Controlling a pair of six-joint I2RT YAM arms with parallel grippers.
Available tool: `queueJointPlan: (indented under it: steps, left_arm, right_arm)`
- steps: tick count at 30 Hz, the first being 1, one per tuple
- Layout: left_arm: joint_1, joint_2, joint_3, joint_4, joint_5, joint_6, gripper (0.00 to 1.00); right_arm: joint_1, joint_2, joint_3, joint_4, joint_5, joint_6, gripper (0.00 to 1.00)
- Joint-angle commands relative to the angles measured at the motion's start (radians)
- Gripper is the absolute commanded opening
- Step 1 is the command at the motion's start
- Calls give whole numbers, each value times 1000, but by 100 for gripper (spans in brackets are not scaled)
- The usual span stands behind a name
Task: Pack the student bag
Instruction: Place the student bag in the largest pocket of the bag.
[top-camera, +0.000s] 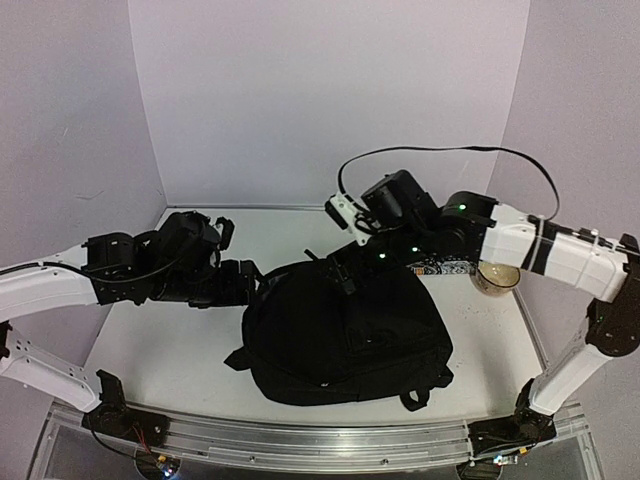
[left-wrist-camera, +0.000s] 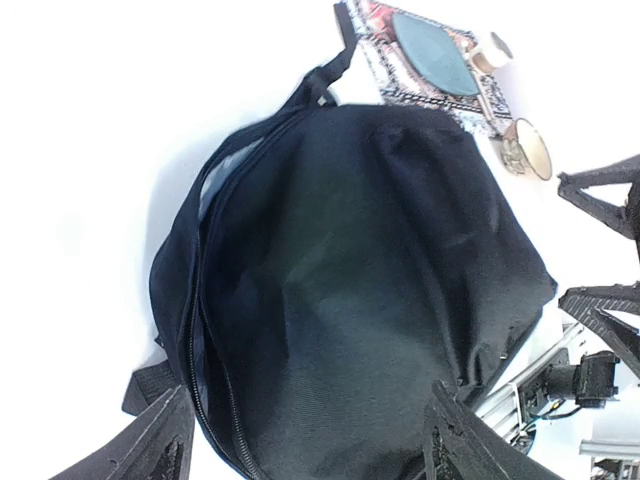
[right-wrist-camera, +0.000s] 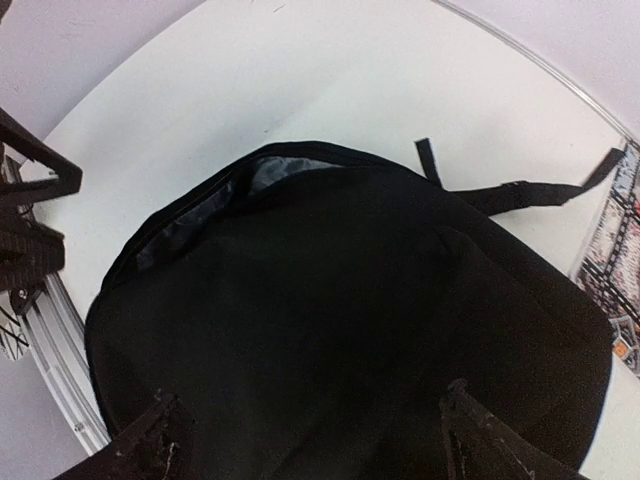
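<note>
One black student bag lies flat, zipper partly open.

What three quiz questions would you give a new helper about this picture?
1. True or false: the large soft black fabric backpack is zipped fully shut.
2. The right gripper is: A) open, holding nothing; B) shut on a strap; C) shut on a book.
3. What colour is the lining showing through the backpack's opening?
Key: 1 false; 2 A; 3 grey.
</note>
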Motion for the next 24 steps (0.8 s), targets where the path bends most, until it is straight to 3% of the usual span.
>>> queueJointPlan:
  steps: [1, 5, 10, 16, 24]
  left_arm:
    - [-3, 17, 146, -131, -39, 88, 79]
    - [-18, 104, 209, -136, 42, 141, 77]
    - [-121, 250, 295, -135, 89, 199, 75]
    - [-202, 364, 363, -133, 139, 245, 70]
    - [-265, 495, 426, -105, 208, 299, 69]
  right_arm:
    - [4, -96, -100, -118, 89, 4, 87]
    - [4, -135, -175, -130, 68, 30, 88]
    - [4, -151, -245, -133, 87, 41, 88]
    - [3, -166, -278, -132, 185, 57, 88]
    - [3, -111, -283, -132, 192, 37, 89]
